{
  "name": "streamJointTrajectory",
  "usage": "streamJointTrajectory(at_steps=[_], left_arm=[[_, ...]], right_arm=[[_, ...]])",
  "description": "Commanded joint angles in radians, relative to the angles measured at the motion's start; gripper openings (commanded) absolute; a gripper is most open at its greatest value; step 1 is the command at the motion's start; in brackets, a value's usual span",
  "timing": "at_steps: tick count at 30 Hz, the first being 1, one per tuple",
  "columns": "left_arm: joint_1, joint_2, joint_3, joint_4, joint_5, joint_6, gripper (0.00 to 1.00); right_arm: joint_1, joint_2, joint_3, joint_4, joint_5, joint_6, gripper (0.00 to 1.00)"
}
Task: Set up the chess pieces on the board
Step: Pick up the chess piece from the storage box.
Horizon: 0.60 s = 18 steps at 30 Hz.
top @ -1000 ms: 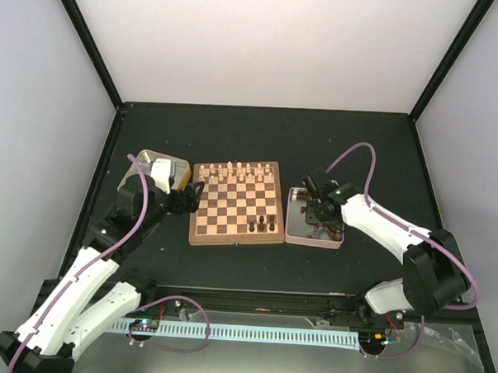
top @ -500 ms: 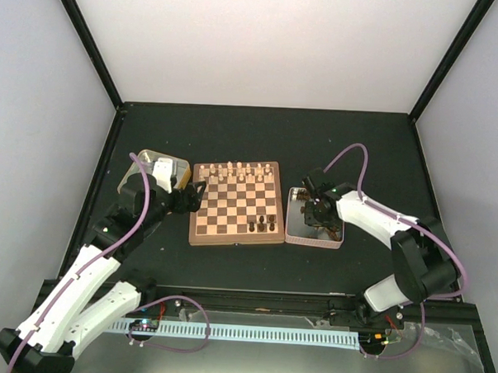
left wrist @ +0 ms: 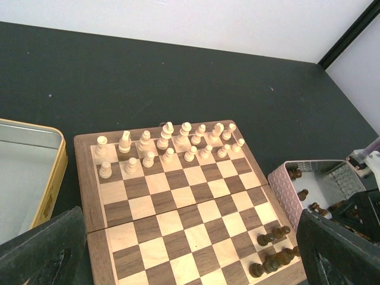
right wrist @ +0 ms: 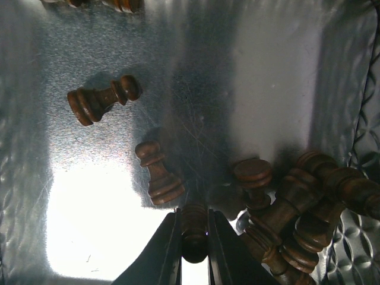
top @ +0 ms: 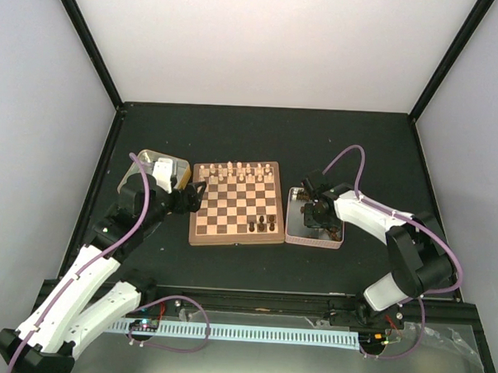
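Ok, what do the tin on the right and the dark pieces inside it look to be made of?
The tin looks like thin metal, bright and shiny inside: glare, fine scratches, embossed walls. The dark pieces look like turned wood, probably stained brown with a soft sheen: lathe rings show.

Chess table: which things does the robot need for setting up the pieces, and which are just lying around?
For the job:
dark chess pieces, many lying in the pink tin
board
right gripper, shut on one dark piece

Just lying about:
gold tin
cream pieces, already standing on the board
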State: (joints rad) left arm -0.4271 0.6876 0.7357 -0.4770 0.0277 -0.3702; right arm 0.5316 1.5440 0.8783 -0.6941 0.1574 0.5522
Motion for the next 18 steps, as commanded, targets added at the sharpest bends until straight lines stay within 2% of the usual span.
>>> streamJointTrajectory(at_steps=[1, 10, 18], left_arm=[[0.001, -0.004, 0.012, 0.023, 0.011, -0.004, 0.98], [0.001, -0.01, 0.006, 0.02, 0.01, -0.004, 0.99], [0.001, -0.013, 0.006, 0.017, 0.007, -0.004, 0.99]], right_arm=[[-0.006, 0.019, -0.006, 0.011, 0.018, -0.001, 0.14], [-0.005, 0.011, 0.002, 0.008, 0.013, -0.003, 0.13], [-0.004, -0.092, 0.067, -0.059, 0.035, 0.013, 0.09]])
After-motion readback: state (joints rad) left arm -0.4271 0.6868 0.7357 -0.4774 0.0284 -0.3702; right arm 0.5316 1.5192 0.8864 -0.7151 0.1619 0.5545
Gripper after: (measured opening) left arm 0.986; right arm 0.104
